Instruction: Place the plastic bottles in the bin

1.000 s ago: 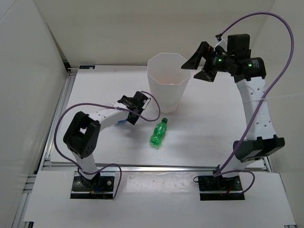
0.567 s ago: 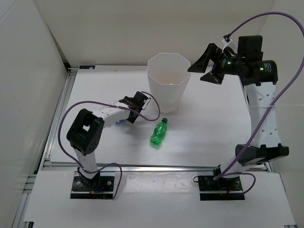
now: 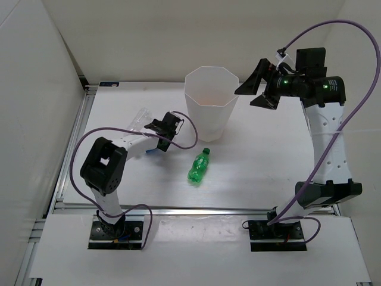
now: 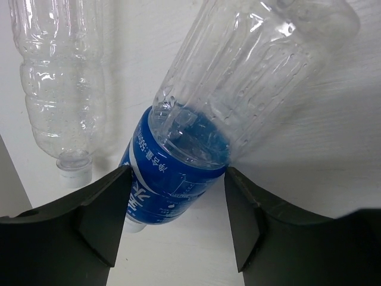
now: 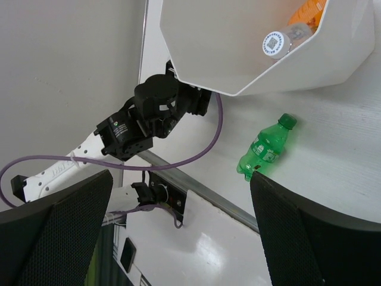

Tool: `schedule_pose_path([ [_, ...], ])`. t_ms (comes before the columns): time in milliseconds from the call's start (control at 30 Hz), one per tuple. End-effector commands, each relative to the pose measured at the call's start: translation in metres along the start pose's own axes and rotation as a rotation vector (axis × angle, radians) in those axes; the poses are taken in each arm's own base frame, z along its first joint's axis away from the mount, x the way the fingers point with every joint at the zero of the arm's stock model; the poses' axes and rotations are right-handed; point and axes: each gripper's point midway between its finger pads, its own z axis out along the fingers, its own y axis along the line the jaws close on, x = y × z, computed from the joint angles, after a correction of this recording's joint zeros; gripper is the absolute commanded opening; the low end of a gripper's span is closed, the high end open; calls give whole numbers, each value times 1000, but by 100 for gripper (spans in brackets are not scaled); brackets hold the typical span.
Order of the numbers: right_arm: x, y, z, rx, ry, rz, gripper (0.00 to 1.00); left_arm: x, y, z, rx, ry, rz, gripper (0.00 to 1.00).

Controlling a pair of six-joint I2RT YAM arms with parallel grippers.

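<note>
Clear plastic fills the left wrist view: a clear bottle with a blue label (image 4: 178, 173) lies tilted on the white table (image 4: 309, 179), its base toward the camera. The left gripper (image 4: 175, 173) pinches it, one finger pressed to each side of the label. A second clear bottle (image 4: 59, 89) with a white cap lies just beside it, at its 10 o'clock.

From above, the left gripper (image 3: 159, 132) sits at the 8 o'clock of the white bin (image 3: 208, 119). The green bottle (image 3: 199, 165) lies on its side near the bin's foot, at 6 o'clock – touched by nothing.

The right gripper (image 3: 257, 84) hangs in the air at the rim's 3 o'clock, jaws spread wide and empty. Its camera looks into the bin (image 5: 226, 47), where an orange bottle (image 5: 306, 13) lies beside another bottle's white round end.
</note>
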Motion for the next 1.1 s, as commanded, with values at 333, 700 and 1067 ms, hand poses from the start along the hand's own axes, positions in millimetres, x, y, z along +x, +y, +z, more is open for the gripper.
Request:
schedule_pose_path([
  [333,3,17,-5,-48,13,-24,100,-16,0,2,47,-8,-51,100],
  [700,8,16,-7,-39,48,-39,100,-19,-14,36,149,33,-117,96],
  [1067,9,7,9,-38,65,-11,100,-15,-14,8,217,5,-243,28],
])
